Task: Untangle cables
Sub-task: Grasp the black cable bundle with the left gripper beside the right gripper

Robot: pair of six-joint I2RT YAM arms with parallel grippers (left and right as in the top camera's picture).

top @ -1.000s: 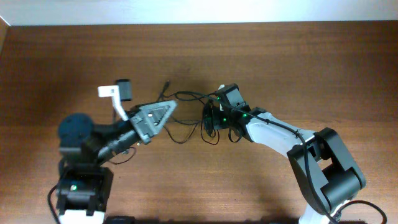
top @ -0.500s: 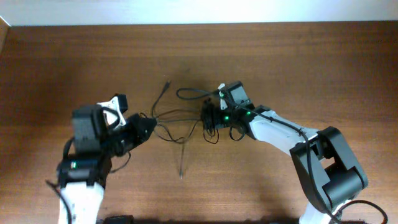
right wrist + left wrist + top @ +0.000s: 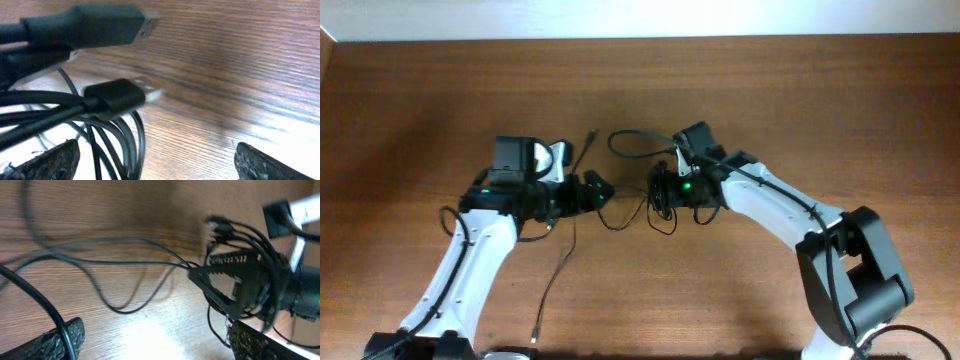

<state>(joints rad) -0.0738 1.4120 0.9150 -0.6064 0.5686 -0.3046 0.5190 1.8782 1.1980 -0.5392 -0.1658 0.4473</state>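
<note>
1. We see the left gripper [image 3: 597, 190] with its jaws spread wide and released; a loose strand crosses one finger [image 3: 55, 340].
2. The cables [image 3: 665, 210] lie on the table [image 3: 800, 90] between both grippers, knotted right at the right one. One strand trails off beside the left arm.
3. The right gripper [image 3: 157, 157] is released too, with plug ends and cords between its fingers.

bench [image 3: 800, 100]: we see brown wood, visible grain, smooth with a soft sheen
cables [image 3: 65, 117]: thin black sheaths, smooth, slightly glossy, we read plastic
plug [image 3: 112, 95]: matt black plastic shell, bare metal tip
right fingers [image 3: 52, 161]: black, rough textured pads
</note>
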